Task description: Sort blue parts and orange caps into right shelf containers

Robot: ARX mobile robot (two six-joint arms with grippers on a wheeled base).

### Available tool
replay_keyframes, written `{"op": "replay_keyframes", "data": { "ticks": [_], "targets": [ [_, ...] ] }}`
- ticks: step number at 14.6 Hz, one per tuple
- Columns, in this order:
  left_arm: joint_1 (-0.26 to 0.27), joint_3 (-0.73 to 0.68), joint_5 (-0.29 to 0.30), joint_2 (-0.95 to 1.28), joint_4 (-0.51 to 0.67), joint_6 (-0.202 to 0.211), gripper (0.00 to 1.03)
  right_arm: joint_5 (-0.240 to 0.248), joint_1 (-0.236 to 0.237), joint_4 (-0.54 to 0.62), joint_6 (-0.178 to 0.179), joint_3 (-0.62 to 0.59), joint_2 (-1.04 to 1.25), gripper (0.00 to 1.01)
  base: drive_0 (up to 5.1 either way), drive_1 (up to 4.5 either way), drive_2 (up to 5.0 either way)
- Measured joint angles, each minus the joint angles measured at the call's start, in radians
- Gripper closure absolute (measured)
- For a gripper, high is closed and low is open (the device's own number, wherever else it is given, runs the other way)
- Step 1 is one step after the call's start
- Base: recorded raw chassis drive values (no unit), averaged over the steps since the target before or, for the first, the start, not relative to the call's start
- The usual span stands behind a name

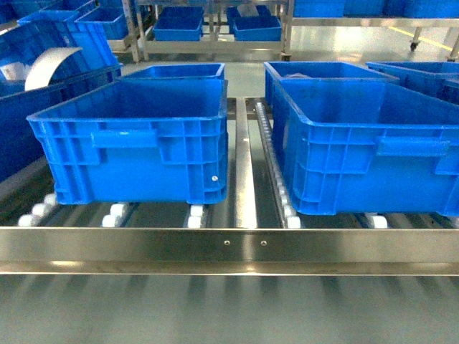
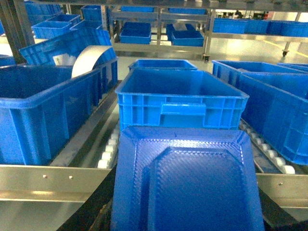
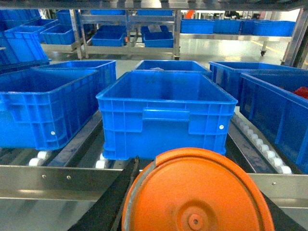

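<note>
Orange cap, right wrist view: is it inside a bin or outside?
Outside: the orange cap is held in my right gripper, nearer than the steel rail, short of the blue bin.

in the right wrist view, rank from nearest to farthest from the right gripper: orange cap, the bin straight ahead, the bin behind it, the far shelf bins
1. Orange cap, at the bottom edge, right at the gripper.
2. Front bin, centre, on the rollers.
3. Bin behind it, centre.
4. Far shelf bins, top, across the aisle.

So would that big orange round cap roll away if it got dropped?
Probably, if it lands on its edge: the orange cap is round and disc-like. Landing flat, it would likely stay put. It looks like smooth, stiff plastic, so it may be a bit slippery.
</note>
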Motion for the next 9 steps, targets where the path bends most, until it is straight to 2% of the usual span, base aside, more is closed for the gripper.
{"op": "replay_keyframes", "data": {
  "ticks": [9],
  "targets": [
    [0.000,0.000,0.000,0.000,0.000,0.000,0.59,0.000,0.000,-0.002,0.000,0.000,0.000,0.57,0.0,0.00,0.0]
  ]
}}
